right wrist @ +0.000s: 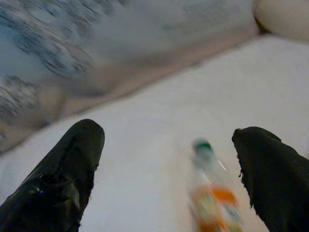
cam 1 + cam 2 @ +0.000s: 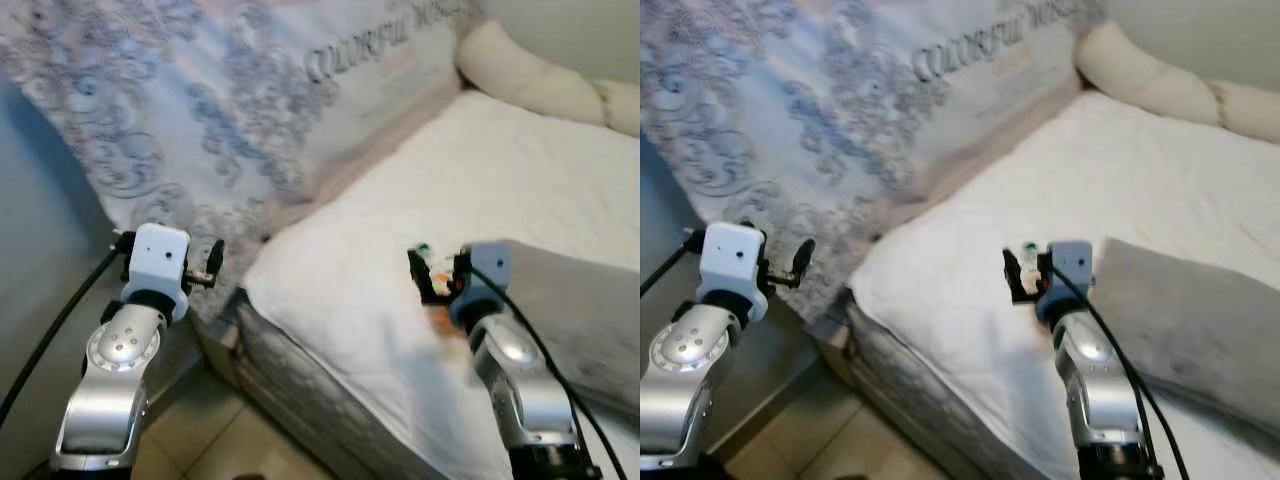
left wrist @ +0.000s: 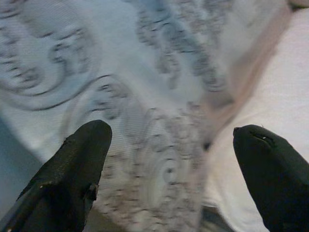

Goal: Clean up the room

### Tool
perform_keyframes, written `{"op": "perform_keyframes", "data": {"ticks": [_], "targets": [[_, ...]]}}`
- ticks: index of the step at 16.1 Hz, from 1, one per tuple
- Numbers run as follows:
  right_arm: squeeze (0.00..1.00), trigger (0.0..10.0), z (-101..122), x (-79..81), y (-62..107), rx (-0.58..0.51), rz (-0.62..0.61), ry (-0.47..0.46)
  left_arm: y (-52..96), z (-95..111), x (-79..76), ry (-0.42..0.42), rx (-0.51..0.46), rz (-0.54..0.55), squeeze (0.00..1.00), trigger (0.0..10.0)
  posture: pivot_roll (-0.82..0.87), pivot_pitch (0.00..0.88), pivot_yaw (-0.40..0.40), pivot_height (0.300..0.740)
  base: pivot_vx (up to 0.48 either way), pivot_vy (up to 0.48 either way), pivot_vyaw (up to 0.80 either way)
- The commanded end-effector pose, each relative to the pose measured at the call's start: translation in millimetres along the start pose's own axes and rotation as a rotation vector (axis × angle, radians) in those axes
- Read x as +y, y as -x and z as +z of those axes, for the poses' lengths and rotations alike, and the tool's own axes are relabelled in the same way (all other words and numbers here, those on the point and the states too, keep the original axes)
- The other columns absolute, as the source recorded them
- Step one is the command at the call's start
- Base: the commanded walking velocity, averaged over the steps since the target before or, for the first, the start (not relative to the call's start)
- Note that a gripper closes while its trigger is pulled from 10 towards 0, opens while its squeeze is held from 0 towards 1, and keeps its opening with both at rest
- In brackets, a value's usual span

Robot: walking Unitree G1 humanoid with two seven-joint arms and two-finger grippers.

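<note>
- A small bottle [image 1: 211, 193] with a green cap and an orange label lies on the white sheet [image 2: 500, 190] of the bed, near the bed's front edge; the wrist picture of it is blurred.
- The right gripper [image 2: 436, 272] hangs just above the bottle, its two black fingers [image 1: 67, 174] spread wide, the bottle lying between them nearer to one finger and touched by neither.
- A grey blanket [image 2: 580, 310] lies on the sheet just beside the right arm, on its outer side.
- A patterned blue-grey cover [image 2: 200, 110] with lettering hangs along the far side of the bed, down to its corner.
- Cream pillows [image 2: 530, 75] sit at the head, well apart from the bottle.
- The left gripper [image 3: 178, 159] is raised off the bed's corner, facing the patterned cover, jaws apart and empty.
- Below the mattress edge [image 2: 300, 375] a strip of tiled floor [image 2: 215, 440] shows beside the left arm.
</note>
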State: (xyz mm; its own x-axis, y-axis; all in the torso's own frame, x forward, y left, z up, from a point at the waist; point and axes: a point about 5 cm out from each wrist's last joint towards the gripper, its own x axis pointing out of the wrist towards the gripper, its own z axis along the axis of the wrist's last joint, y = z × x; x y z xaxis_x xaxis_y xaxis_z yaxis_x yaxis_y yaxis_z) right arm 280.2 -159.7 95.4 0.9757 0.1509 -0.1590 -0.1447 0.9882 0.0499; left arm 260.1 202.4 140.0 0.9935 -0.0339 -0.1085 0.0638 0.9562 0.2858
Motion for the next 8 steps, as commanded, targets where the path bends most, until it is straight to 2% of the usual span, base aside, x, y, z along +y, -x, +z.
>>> {"op": "perform_keyframes", "data": {"ticks": [1,4,5,6,8], "targets": [[0.0,10.0,9,8.4,-2.3,-0.027,0.039,0.001,2.0,1,0.6,0.001,0.008,0.005,0.0,10.0,0.04,0.0,-0.011,0.74,0.247,0.0,0.0],[0.0,10.0,9,3.7,1.6,0.02,0.031,0.013,8.3,-1,-7.4,-0.048,0.026,-0.076,0.0,10.0,0.05,0.0,-0.016,0.74,0.0,0.0,0.0],[0.33,10.0,6,0.2,3.5,0.049,0.011,0.018,8.4,-2,-9.8,-0.061,0.034,-0.118,0.0,10.0,0.05,0.0,-0.009,0.74,0.0,0.0,0.0],[1.0,10.0,4,-2.1,2.5,0.083,0.023,0.044,6.2,-3,-13.3,-0.077,0.045,-0.173,0.0,10.0,0.04,0.0,-0.003,0.74,0.0,0.0,0.0],[1.0,10.0,1,-10.9,-9.4,0.149,0.008,0.098,2.9,-2,-20.4,-0.1,0.05,-0.302,0.0,10.0,0.04,0.0,0.007,0.74,0.0,0.0,0.0]]}}
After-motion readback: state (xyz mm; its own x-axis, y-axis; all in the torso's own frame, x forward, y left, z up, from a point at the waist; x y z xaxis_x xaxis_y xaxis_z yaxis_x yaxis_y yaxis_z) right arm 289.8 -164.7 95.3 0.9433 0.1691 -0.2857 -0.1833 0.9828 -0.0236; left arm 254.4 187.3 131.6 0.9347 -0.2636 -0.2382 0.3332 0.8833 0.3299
